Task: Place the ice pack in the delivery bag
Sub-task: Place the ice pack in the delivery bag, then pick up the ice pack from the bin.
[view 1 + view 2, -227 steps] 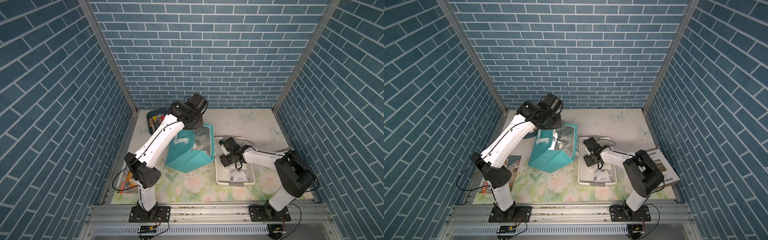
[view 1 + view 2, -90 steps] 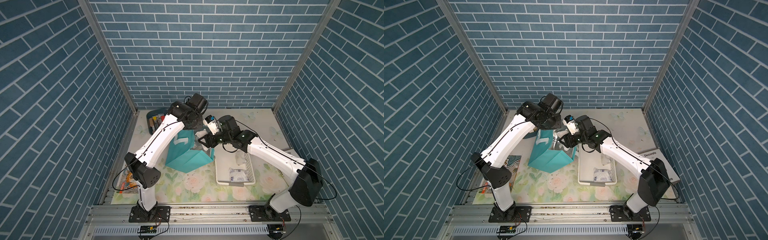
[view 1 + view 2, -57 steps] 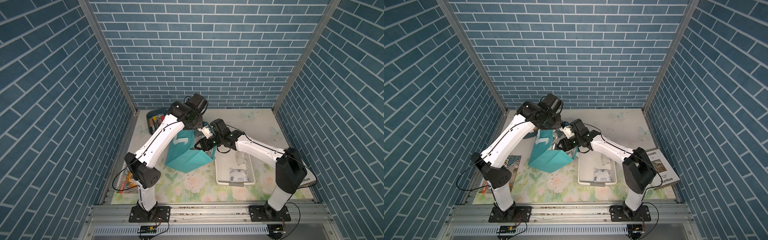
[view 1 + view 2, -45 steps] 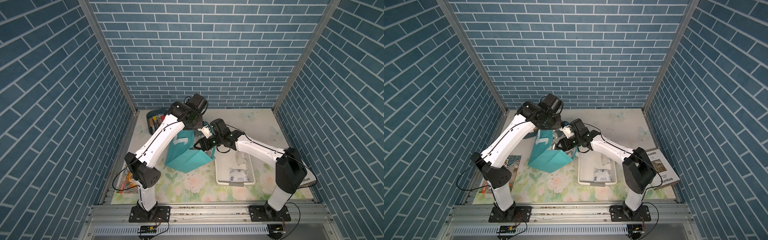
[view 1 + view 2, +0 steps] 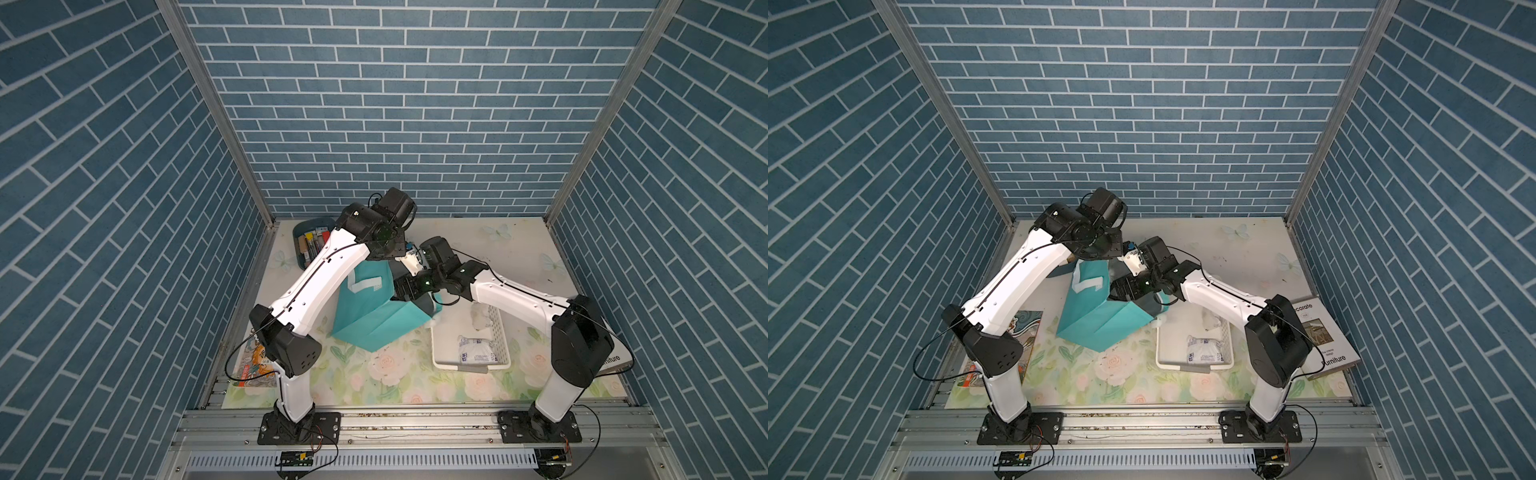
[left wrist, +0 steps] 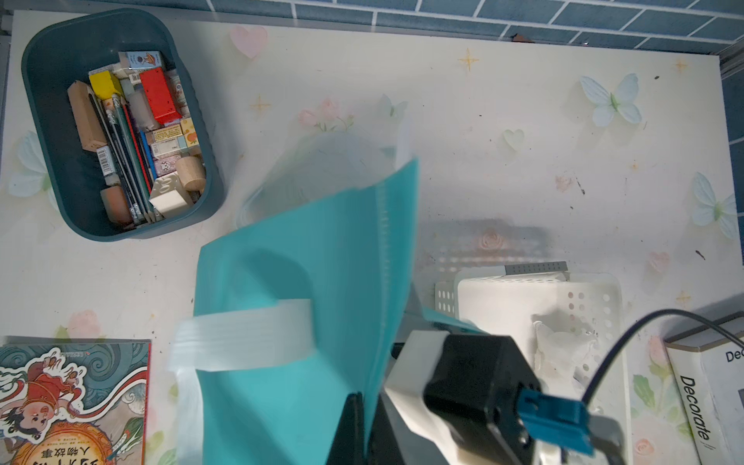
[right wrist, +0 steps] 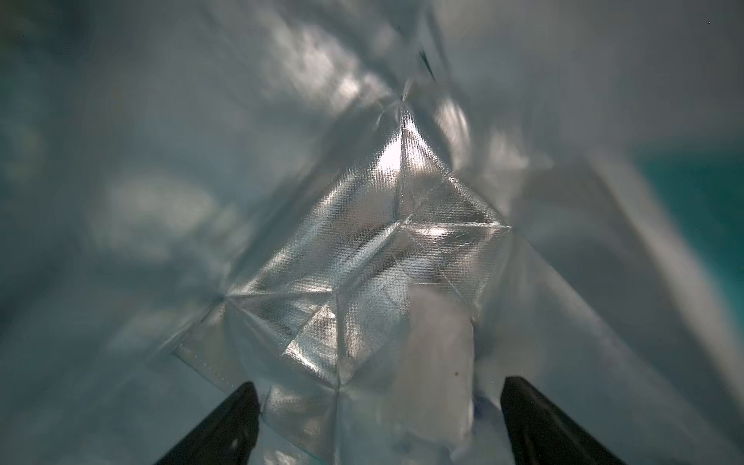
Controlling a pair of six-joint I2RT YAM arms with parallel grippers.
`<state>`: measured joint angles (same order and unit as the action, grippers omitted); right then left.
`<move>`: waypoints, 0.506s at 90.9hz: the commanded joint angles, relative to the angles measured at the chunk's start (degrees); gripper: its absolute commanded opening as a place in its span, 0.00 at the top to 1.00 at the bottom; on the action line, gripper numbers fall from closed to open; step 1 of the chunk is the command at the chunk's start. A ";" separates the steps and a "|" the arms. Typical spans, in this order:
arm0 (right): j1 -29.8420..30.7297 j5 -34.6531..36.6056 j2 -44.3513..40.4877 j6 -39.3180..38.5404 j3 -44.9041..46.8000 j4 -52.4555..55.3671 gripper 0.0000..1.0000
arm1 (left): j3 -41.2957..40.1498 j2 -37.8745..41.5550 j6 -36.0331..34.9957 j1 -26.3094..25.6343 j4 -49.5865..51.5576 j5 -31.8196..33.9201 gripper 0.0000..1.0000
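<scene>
Deep inside the bag, the right gripper has just sprung wide and grips nothing, dropping the pale ice pack on the bag's foil floor, while the left gripper stays pinched on the bag's rim: placing looks done.

You see the teal fabric delivery bag standing beside the white perforated plastic basket; your right arm reaches into the bag's mouth, left arm over its top edge.
</scene>
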<state>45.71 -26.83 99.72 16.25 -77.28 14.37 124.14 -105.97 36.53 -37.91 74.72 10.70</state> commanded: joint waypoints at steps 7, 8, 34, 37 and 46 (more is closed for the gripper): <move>0.21 -0.28 -3.11 0.79 -2.63 -1.16 0.00 | -0.68 0.19 0.71 -0.24 0.87 1.72 1.00; 0.23 -0.22 -3.21 0.88 -2.71 -1.13 0.00 | -0.71 0.17 0.72 -0.24 0.82 1.75 1.00; 0.17 15.98 -11.46 3.38 -3.89 5.32 0.03 | -0.57 0.15 0.77 -0.24 0.87 1.98 1.00; 0.05 21.01 -13.41 4.57 -3.37 7.24 0.04 | -0.59 0.11 0.86 -0.23 0.87 2.06 1.00; -1.65 33.40 -20.08 10.06 1.08 12.91 0.16 | -0.67 0.12 0.89 -0.26 0.87 2.11 1.00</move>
<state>45.60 -10.83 87.02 19.46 -78.81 19.46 124.03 -105.97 36.91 -37.91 74.78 11.84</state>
